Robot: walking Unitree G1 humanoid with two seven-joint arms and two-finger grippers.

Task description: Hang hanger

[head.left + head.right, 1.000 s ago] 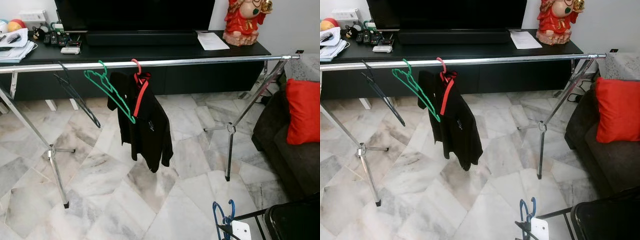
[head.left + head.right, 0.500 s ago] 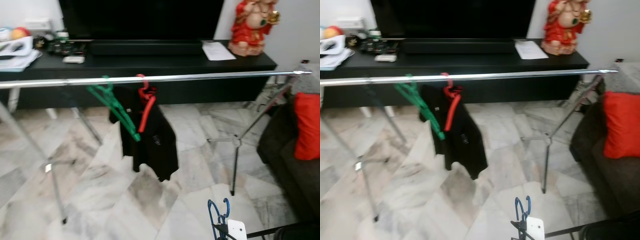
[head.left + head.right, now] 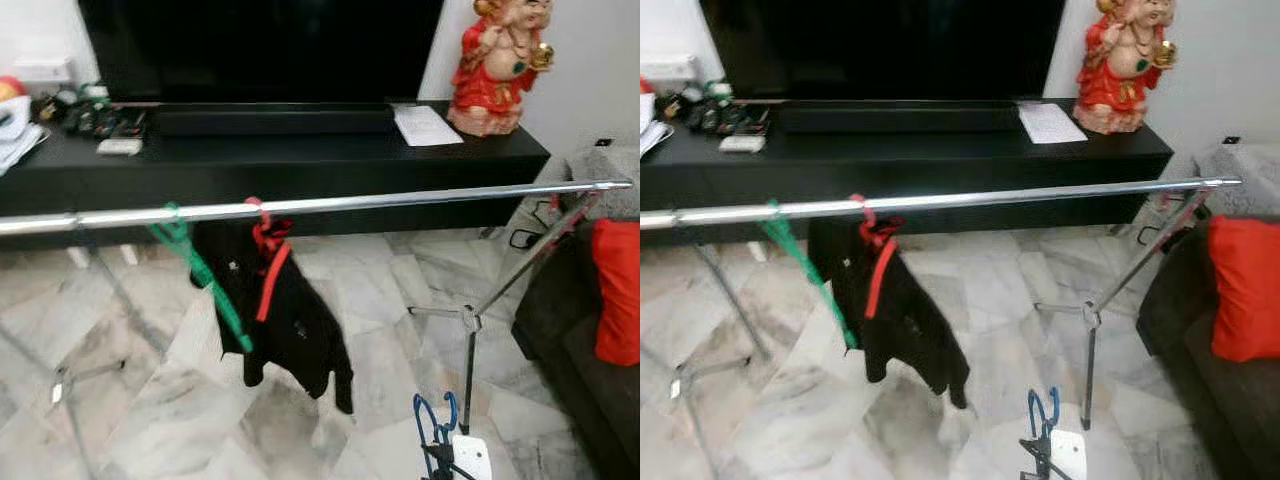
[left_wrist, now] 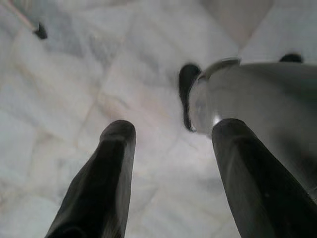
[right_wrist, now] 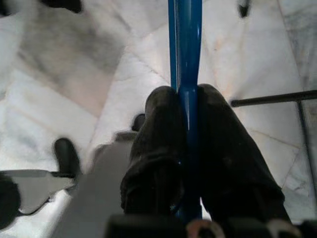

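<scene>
A long black surface (image 3: 300, 150) stands against the wall, carrying a red figurine (image 3: 497, 62), a sheet of white paper (image 3: 424, 125) and a dark soundbar (image 3: 272, 119) beneath a large black screen (image 3: 260, 48). A red cushion (image 3: 1245, 290) rests on a dark sofa (image 3: 1200, 370) beside the marble floor (image 3: 380, 300).

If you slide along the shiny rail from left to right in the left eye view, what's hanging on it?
Dark hanger → green hanger → red hanger with the black shirt → then bare rail to its right end.
</scene>
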